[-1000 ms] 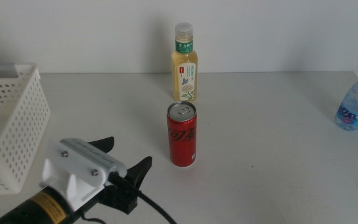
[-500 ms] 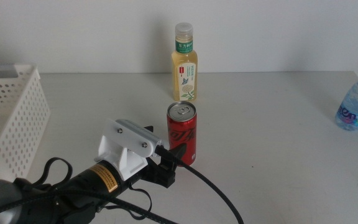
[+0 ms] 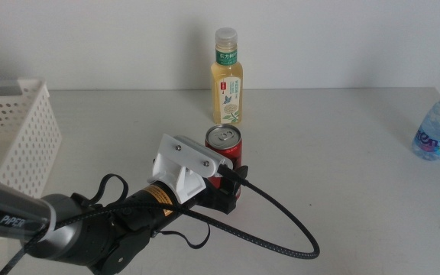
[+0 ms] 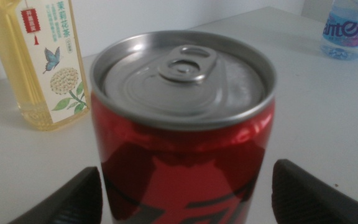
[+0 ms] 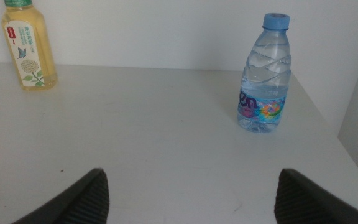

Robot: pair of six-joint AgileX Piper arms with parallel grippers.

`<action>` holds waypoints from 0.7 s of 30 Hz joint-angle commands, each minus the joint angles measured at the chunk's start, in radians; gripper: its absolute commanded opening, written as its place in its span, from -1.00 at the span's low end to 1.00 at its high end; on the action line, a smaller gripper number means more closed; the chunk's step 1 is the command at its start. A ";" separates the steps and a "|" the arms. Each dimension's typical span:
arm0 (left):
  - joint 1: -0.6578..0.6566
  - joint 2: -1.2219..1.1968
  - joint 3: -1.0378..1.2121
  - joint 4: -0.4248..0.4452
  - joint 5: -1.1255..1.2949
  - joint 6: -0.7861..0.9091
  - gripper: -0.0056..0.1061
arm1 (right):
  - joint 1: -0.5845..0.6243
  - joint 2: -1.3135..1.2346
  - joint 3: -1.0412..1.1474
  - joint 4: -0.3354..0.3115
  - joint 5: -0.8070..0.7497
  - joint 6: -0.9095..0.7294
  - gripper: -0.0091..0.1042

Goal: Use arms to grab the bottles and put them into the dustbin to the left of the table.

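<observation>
Bottles are the job, and the slim red aluminium can (image 3: pixel 224 156) with the silver pull-tab lid is the one now in play. It stands upright on the matte light-grey table (image 3: pixel 342 191), just in front of the pale-yellow tea bottle (image 3: pixel 226 79) with white cap and green label. A second ago the left hand (image 3: pixel 231 183) was well short of the can; it has since slid forward, and its dark jaws are spread open on either side of the can's lower body, not yet touching it as far as the left wrist view shows. Closing looks like the next step, then a carry to the white perforated plastic dustbin (image 3: pixel 14 137), far left of the can. The small clear blue-capped water bottle (image 3: pixel 438 122) stands far right of the can. The right hand (image 5: pixel 188 199) waits with jaws wide apart, facing that bottle.
</observation>
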 commanded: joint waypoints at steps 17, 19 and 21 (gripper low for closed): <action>-0.007 0.028 -0.085 0.009 -0.076 -0.002 0.11 | 0.003 -0.014 -0.011 -0.006 -0.075 -0.008 0.37; -0.007 0.024 -0.085 0.009 -0.065 -0.003 -0.14 | 0.003 -0.014 -0.011 -0.006 -0.075 -0.008 0.37; -0.007 0.007 -0.085 0.009 -0.032 -0.003 -0.38 | 0.003 -0.014 -0.011 -0.006 -0.075 -0.008 0.37</action>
